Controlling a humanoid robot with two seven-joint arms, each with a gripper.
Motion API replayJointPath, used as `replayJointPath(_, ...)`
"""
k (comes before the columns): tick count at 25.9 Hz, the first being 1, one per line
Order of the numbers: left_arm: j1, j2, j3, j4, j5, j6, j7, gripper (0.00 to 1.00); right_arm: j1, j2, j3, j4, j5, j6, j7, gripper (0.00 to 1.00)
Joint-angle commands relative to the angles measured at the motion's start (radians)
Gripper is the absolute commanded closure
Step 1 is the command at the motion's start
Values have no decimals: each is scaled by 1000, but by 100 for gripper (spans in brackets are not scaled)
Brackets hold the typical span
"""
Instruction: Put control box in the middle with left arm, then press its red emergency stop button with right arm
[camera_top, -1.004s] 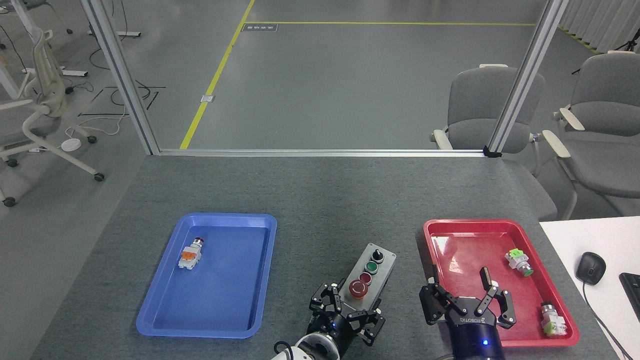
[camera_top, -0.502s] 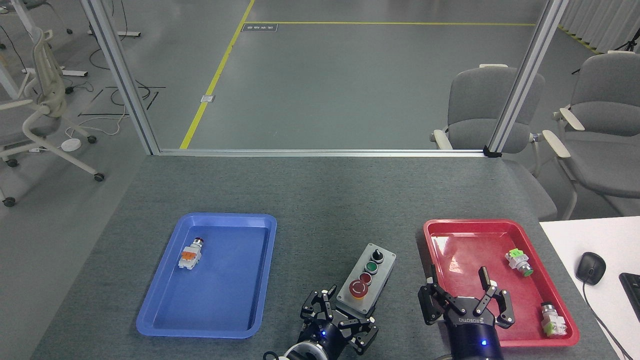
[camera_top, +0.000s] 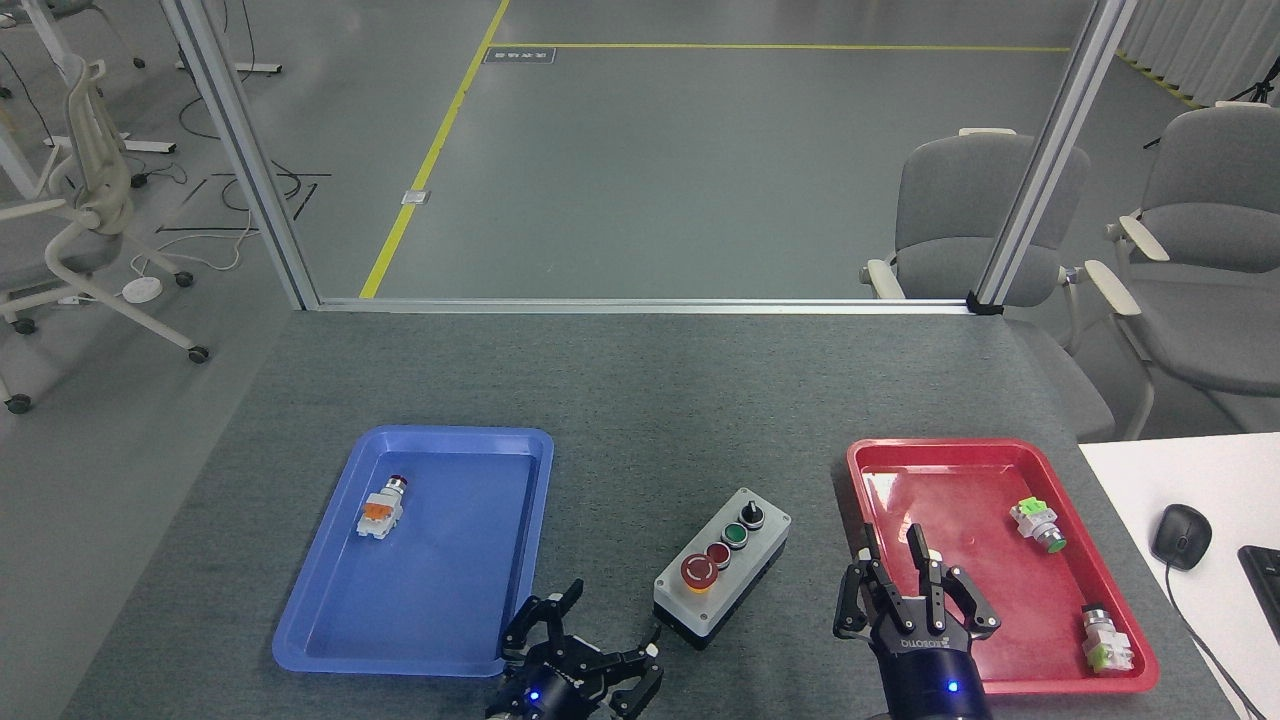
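In the head view, the oblong control box (camera_top: 722, 562) with light grey top plate and black base sits on the grey felt-like bench (camera_top: 640, 400) between blue and red plastic trays. The left tool (camera_top: 585, 650) is open beside it; the lettered right tool (camera_top: 915, 590) has its fingers drawn near together, empty.
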Motion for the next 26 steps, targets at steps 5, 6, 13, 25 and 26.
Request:
replayJointPath(5,149,102,348,-254,0,-111,1,1,1,8,7,4,69,-51,-6,100)
replayJointPath(6,152,101,410,-253,0,-124,1,1,1,17,14,7,75,-51,-6,100)
replayJointPath(13,141,59,687,-150,9,-137,7,1,-8,55,63,32,81,-81,-1,100)
replayJointPath(25,11,16,796,37,9,-130,20,1,-109,104,211,240,138,5,69,100)
replayJointPath(26,11,16,796,37,9,-130,20,1,-114,104,214,257,140,5,69,100)
